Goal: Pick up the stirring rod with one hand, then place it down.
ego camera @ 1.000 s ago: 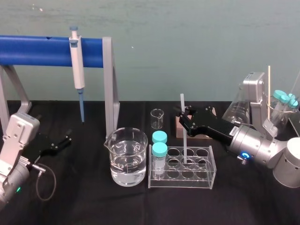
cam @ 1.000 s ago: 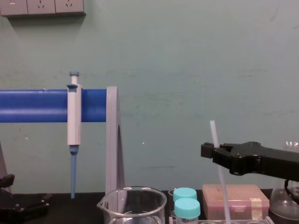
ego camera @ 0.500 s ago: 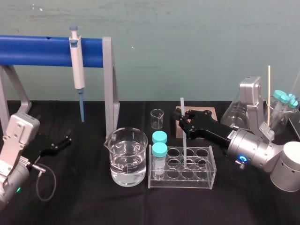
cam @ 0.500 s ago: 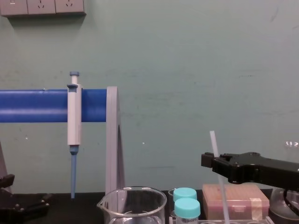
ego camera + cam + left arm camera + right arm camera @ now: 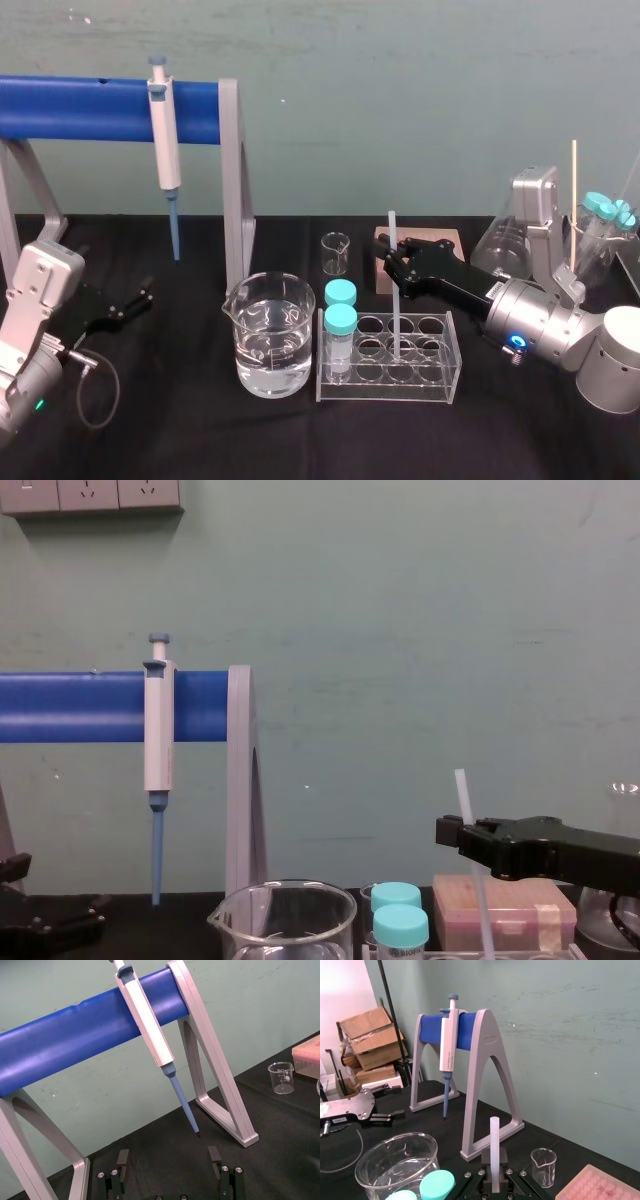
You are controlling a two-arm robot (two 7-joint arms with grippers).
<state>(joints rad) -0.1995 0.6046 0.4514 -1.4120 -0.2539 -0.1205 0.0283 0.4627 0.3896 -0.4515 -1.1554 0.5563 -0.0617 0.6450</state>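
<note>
Right pincer (image 5: 398,262) pinches the stirring rod (image 5: 391,228) below its top, holding it upright with its lower end down inside the clear tube rack (image 5: 440,388) on the bench (image 5: 180,430). Pickup looks done; releasing the rod seems all that remains. Left pincer (image 5: 128,303) rests spread at the bench's left.
</note>
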